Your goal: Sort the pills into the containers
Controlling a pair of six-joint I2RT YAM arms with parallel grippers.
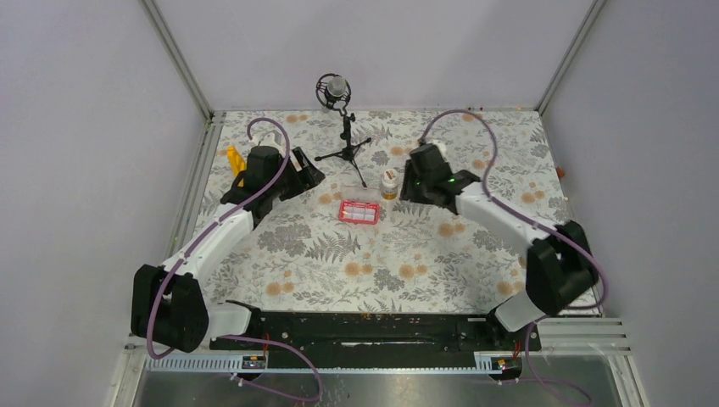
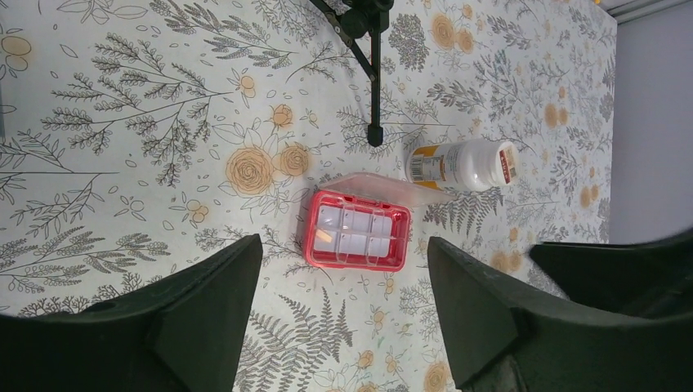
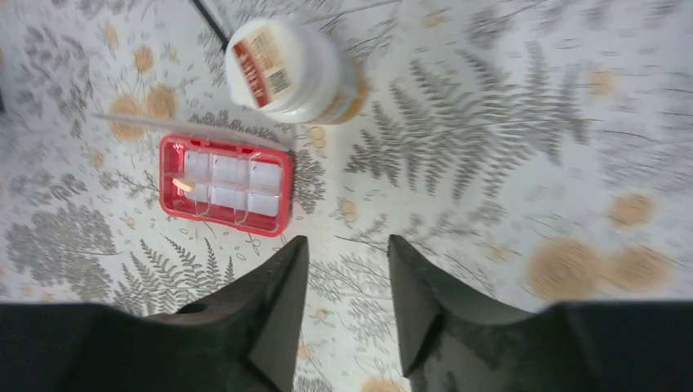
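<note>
The pink compartment box [image 1: 359, 211] lies at the cloth's centre with its clear lid [image 2: 392, 186] folded open. One yellowish pill [image 2: 324, 238] sits in an end compartment, also visible as a pill [image 3: 183, 185] in the right wrist view. The white-capped, orange-labelled bottle [image 1: 389, 184] stands upright just behind the box [image 3: 226, 184], its cap [image 3: 290, 69] on. My left gripper [image 1: 315, 177] hovers to the box's left, and its jaws [image 2: 344, 241] are wide open and empty. My right gripper [image 1: 407, 183] is beside the bottle, fingers [image 3: 347, 239] parted with nothing between them.
A black microphone on a tripod stand [image 1: 343, 119] is at the back centre, one leg [image 2: 372, 73] reaching toward the bottle. A yellow object [image 1: 235, 158] lies at the left edge behind the left arm. The flowered cloth [image 1: 381, 263] covers the table; walls enclose three sides.
</note>
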